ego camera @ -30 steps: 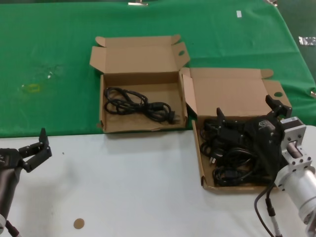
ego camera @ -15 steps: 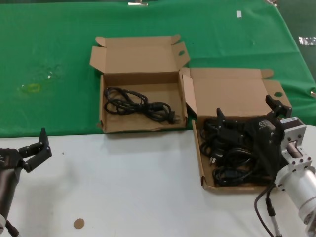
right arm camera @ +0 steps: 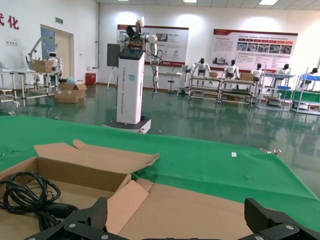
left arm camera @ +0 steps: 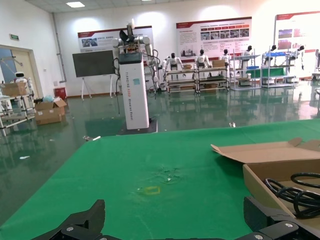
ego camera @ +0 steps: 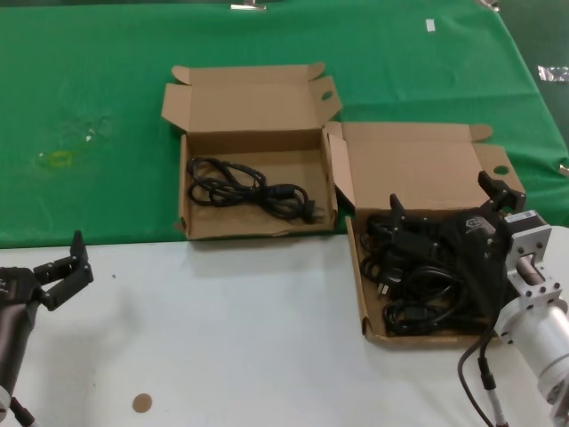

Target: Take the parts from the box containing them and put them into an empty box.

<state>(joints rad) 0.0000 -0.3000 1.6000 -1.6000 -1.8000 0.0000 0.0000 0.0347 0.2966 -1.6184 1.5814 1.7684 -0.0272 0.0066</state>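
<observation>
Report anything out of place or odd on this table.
The green cloth carries a yellowish stain with pale scuffs at its left. A small brown disc lies loose on the white table. The boxes and cords look orderly.

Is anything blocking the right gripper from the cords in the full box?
Nothing visible. The right gripper hangs open directly over the pile of cords in the right-hand box, whose lid is folded back. The left gripper is parked far off.
</observation>
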